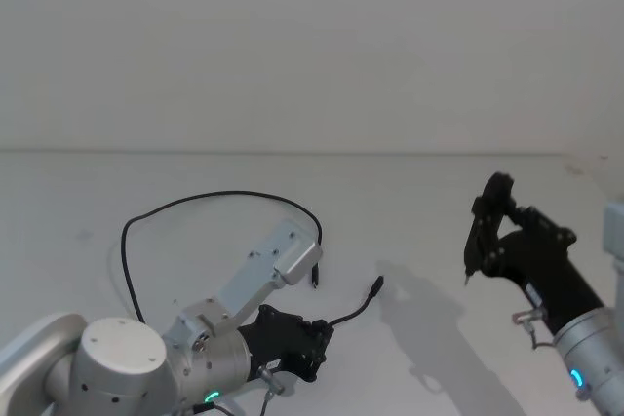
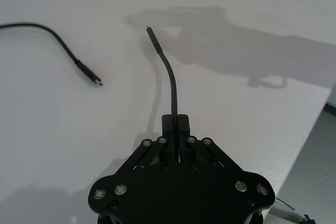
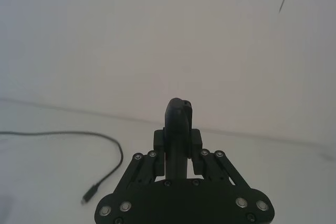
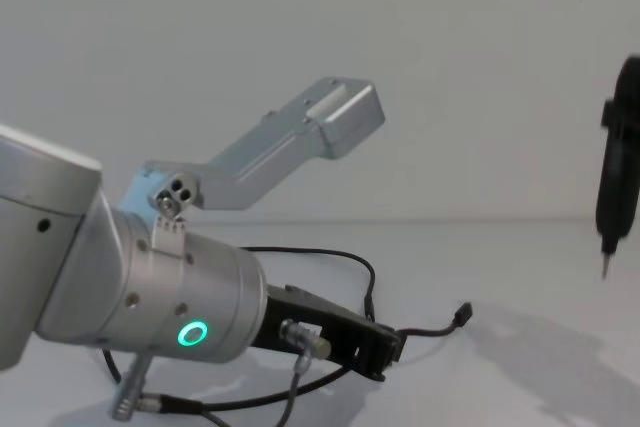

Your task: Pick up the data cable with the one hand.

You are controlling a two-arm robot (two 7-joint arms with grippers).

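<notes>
The data cable [image 1: 224, 195] is a thin black cord that loops across the white table, with one plug [image 1: 316, 278] lying flat. My left gripper [image 1: 324, 335] is low at the front and shut on the cord near its other end. That free plug [image 1: 376, 285] sticks out past the fingertips, just above the table. In the left wrist view the fingers [image 2: 181, 123] pinch the cord [image 2: 172, 80] and the far plug [image 2: 93, 77] lies on the table. My right gripper [image 1: 490, 241] hovers at the right, shut on a black pen-shaped tool [image 3: 178, 114].
A silver camera bracket [image 4: 300, 142] juts up from my left wrist. A thicker robot wire with a silver connector [image 4: 135, 402] hangs under that arm. The table's edge [image 2: 315, 124] runs close past the left gripper. A plain white wall stands behind.
</notes>
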